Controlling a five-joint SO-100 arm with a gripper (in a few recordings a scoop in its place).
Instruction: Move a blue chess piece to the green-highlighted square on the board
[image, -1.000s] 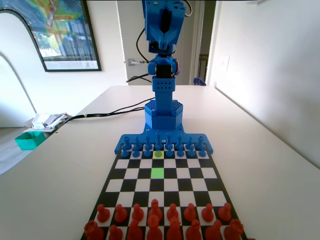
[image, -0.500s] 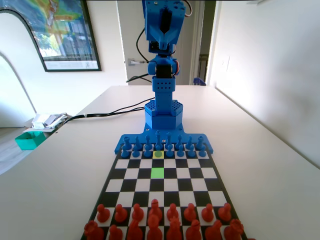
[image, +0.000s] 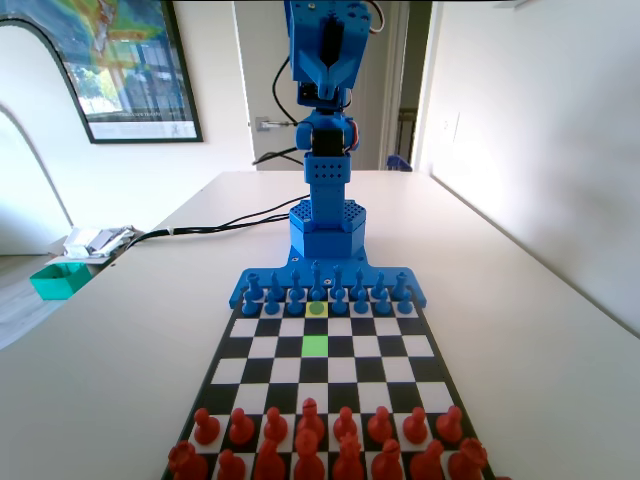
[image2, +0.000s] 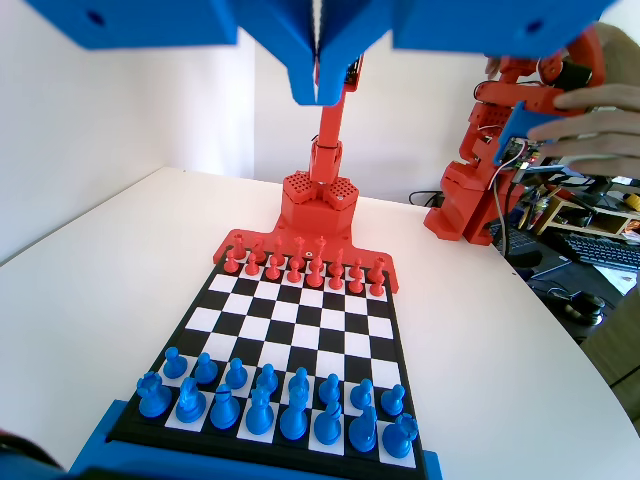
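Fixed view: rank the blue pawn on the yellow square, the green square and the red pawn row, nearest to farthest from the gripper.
The gripper hangs high over the arm's end of the board.
1. blue chess piece: on the yellow square, far end, by the arm's base.
2. green-highlighted square: mid-board, centre.
3. red pawn row: near end, bottom of the picture.

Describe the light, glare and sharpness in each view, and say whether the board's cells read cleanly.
Fixed view: bright, washed daylight on the table; the board and the green-highlighted square read crisply, though the nearest red pieces look soft. Wrist view: even light, pale walls, wide-angle bend at the edges; the closed gripper is near the lens and slightly blurred.
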